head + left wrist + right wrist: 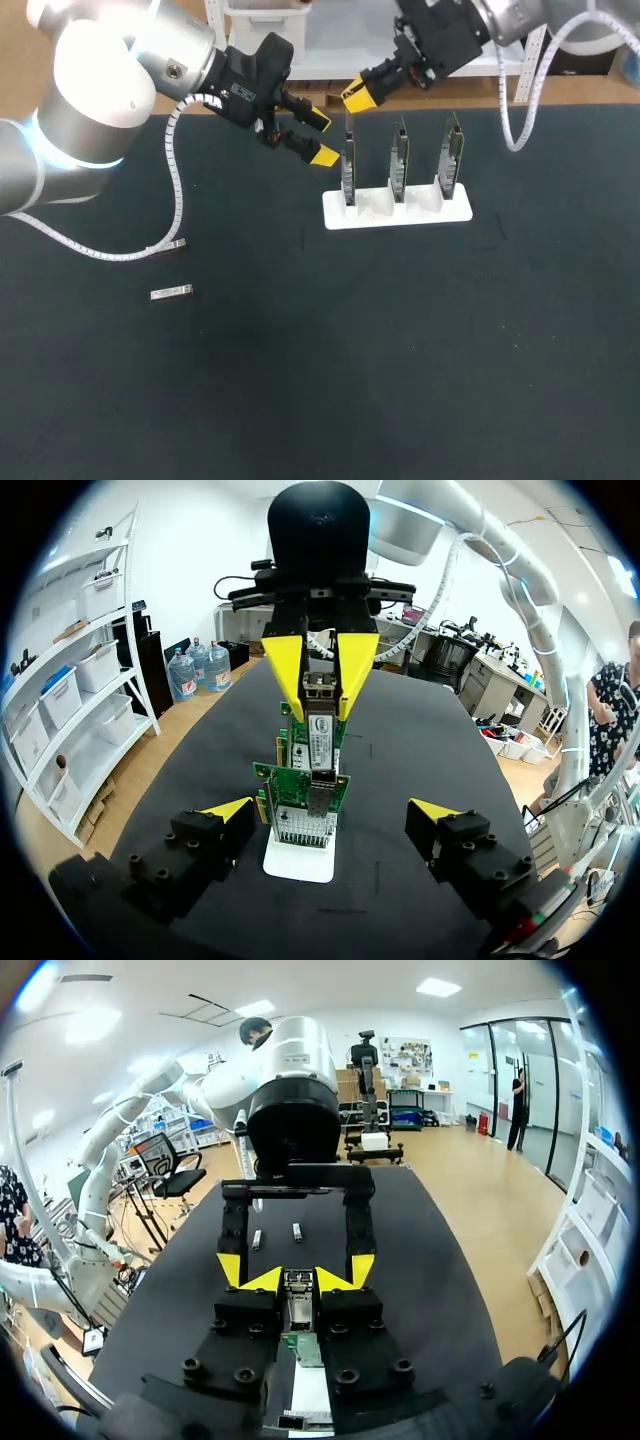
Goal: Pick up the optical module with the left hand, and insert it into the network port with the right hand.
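Now, right gripper [357, 96] tight on optical module [318, 688] (at leftmost card [348, 172]), left gripper [320, 138] agape.

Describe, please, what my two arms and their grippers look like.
The left arm and right arm have rounded, glossy silver-grey housings, each trailing a white spiral-wrapped cable. The left gripper and right gripper are black and blocky with visible screws, each with two fingers ending in bright yellow wedge-shaped tips.
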### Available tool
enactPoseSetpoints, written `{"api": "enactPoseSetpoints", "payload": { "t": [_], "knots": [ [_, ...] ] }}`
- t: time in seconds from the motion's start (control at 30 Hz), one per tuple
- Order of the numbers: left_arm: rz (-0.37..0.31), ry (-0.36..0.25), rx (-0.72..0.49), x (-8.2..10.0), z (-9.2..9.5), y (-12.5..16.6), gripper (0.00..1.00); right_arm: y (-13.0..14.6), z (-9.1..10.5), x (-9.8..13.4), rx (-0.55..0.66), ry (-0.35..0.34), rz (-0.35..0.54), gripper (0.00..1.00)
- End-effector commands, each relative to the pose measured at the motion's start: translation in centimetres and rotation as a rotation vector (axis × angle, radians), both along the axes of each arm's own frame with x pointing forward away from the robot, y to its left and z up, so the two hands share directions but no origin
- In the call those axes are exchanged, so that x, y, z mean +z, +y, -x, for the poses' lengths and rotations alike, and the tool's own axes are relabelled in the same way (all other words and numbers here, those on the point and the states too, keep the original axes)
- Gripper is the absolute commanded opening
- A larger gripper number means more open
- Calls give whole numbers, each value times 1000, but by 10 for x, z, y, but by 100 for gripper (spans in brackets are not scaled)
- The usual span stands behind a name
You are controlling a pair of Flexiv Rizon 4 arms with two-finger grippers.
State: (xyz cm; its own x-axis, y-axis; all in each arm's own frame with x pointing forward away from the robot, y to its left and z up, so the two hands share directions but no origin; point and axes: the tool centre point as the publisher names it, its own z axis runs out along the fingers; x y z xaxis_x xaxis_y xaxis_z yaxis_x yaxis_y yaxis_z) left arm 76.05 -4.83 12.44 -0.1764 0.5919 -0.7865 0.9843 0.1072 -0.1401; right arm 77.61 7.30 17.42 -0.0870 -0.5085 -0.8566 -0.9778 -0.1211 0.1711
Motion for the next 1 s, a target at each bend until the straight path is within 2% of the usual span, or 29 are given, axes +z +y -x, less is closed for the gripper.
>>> {"api": "enactPoseSetpoints", "payload": {
  "t": [0.03, 1.0],
  "knots": [
    [-4, 0, 3, 1, 1, 0, 100, -3, 5, -1, -8, -4, -2, 0],
    [-4, 0, 3, 1, 1, 0, 100, 0, 10, -4, -11, -2, -9, 0]
  ]
}}
